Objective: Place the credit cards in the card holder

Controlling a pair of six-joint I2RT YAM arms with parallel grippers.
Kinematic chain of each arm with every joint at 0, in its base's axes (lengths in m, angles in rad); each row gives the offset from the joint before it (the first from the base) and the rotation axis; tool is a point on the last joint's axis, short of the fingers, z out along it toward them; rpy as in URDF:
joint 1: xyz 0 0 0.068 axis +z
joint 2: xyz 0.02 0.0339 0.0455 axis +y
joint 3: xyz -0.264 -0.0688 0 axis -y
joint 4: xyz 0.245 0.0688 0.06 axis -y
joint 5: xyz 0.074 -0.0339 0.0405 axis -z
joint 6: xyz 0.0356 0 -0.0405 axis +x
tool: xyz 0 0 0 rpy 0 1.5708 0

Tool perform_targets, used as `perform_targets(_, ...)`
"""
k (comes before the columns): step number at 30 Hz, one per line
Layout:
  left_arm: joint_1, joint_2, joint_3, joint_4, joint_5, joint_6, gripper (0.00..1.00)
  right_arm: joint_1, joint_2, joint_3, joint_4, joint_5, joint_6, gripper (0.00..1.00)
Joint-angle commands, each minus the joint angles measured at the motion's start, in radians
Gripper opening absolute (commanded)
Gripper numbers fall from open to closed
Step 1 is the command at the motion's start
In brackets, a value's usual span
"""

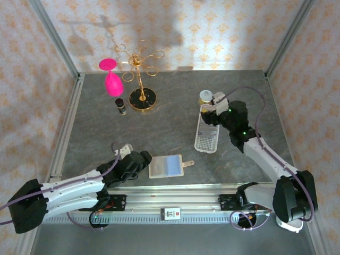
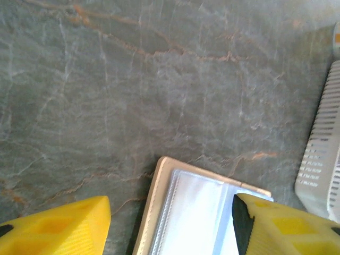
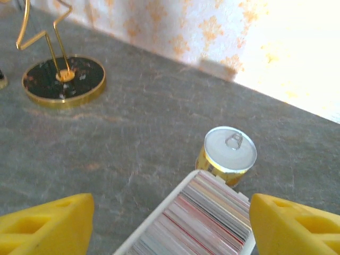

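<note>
The beige card holder (image 1: 166,166) lies open on the grey table, clear sleeves up, its snap tab pointing right. My left gripper (image 1: 145,162) is at its left edge. In the left wrist view the gripper (image 2: 171,212) is open, one yellow finger (image 2: 58,226) over bare table and the other (image 2: 287,226) over the holder (image 2: 159,207). The credit cards (image 3: 207,220) stand on edge, packed in a long white perforated tray (image 1: 207,139). My right gripper (image 1: 210,114) hovers over the tray's far end, and in its wrist view it (image 3: 172,215) is open and holds nothing.
A yellow tin can (image 3: 229,151) stands just past the tray's far end. At the back left are a gold wire stand on a black base (image 1: 141,98), a pink glass (image 1: 111,79) and a small dark bottle (image 1: 121,105). A metal rail (image 1: 170,204) runs along the near edge.
</note>
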Motion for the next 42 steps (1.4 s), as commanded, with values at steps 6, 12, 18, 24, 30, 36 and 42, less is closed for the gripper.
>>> perform_targets(6,-0.003,0.036,0.080,0.000,-0.132,-0.016,0.65,-0.007,0.009,0.050,0.047,-0.067,-0.067,0.73)
perform_targets(12,-0.003,0.062,0.101,0.000,-0.072,0.041,0.65,-0.007,0.009,0.116,-0.094,-0.142,-0.296,0.75)
perform_targets(18,-0.004,0.073,0.105,-0.011,-0.017,0.069,0.69,-0.014,-0.001,0.160,-0.369,-0.100,-0.668,0.76)
perform_targets(24,-0.003,0.067,0.080,0.014,0.029,0.069,0.73,-0.016,0.070,0.146,-0.440,-0.027,-0.871,0.77)
perform_targets(30,0.000,0.020,0.056,0.014,0.038,0.049,0.76,-0.009,0.165,0.172,-0.453,-0.037,-0.925,0.83)
perform_targets(36,0.004,-0.021,0.033,0.021,0.019,0.051,0.79,0.023,0.218,0.143,-0.434,-0.006,-0.975,0.90)
perform_targets(42,0.008,-0.024,-0.021,0.070,0.040,0.027,0.79,0.055,0.269,0.134,-0.376,0.039,-1.005,0.91)
